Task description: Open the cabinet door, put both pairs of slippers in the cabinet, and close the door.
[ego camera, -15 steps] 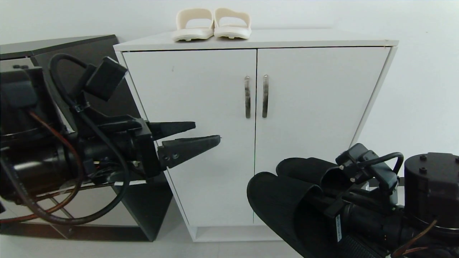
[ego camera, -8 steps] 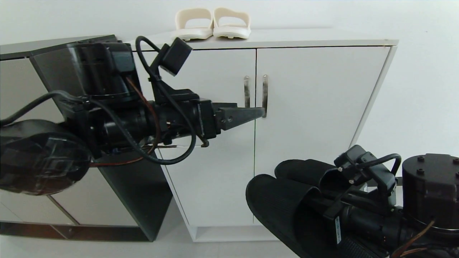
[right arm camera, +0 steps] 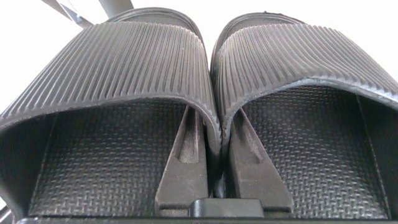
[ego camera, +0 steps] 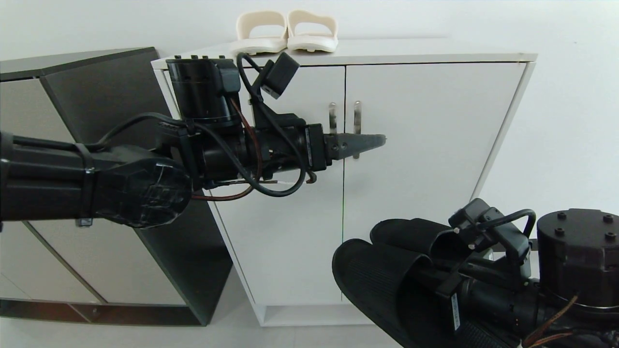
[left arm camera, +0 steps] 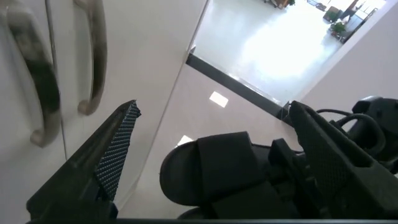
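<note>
Cabinet: a white two-door wooden cabinet [ego camera: 425,54] stands on the floor, with both doors shut flush and a pair of slim metal bar handles [ego camera: 357,113] at the centre seam.
Cream pair: two cream moulded slide slippers [ego camera: 287,31] sit side by side on the cabinet's top, near the back edge, untouched.
Black pair: two black ribbed slide slippers [ego camera: 382,275] are held up in front of the lower part of the right door, toes pointing at it, off the floor.
Right gripper [right arm camera: 213,124]: its jaws are pinched together on the two touching inner strap walls, one finger inside each slipper, so both hang from one grip.
Left gripper [ego camera: 379,141]: it is level with the lower ends of the handles, its jaws spread wide and holding nothing.
Progress: I'd call this the very start. One pair is in hand, but the door is not yet open.
Left to do: grip a handle, swing the door open, stow the black pair, fetch the cream pair, then shut up.
Hard to make out: from the head view a finger crosses the right handle. The left wrist view shows both handles beside one finger, not between the two, so I can't tell if there is contact.
Hidden: the cabinet's inside.
</note>
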